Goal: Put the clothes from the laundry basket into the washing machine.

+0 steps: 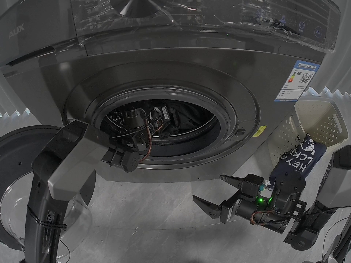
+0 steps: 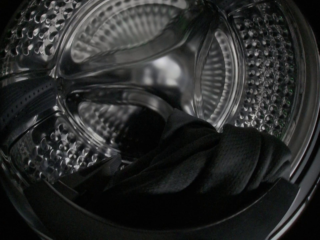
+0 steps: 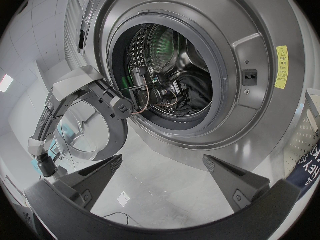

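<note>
My left arm [image 1: 69,157], a grey angular shell over black joints, is stretched forward. Its left wrist [image 1: 126,159], a black block, is bent inward, and a copper-coloured cable [image 1: 148,143] loops along it. The left gripper [image 1: 162,114] sits just ahead of that wrist, too dark for me to read how it stands. Lower and to its right, my right gripper [image 1: 211,191] hangs level off the right wrist [image 1: 256,206], a black cylinder with a green light. Its two black tapered fingers [image 3: 233,179] are spread wide apart.

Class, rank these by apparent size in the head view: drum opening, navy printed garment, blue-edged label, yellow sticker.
1. drum opening
2. navy printed garment and blue-edged label: near equal, garment partly hidden
3. yellow sticker
</note>
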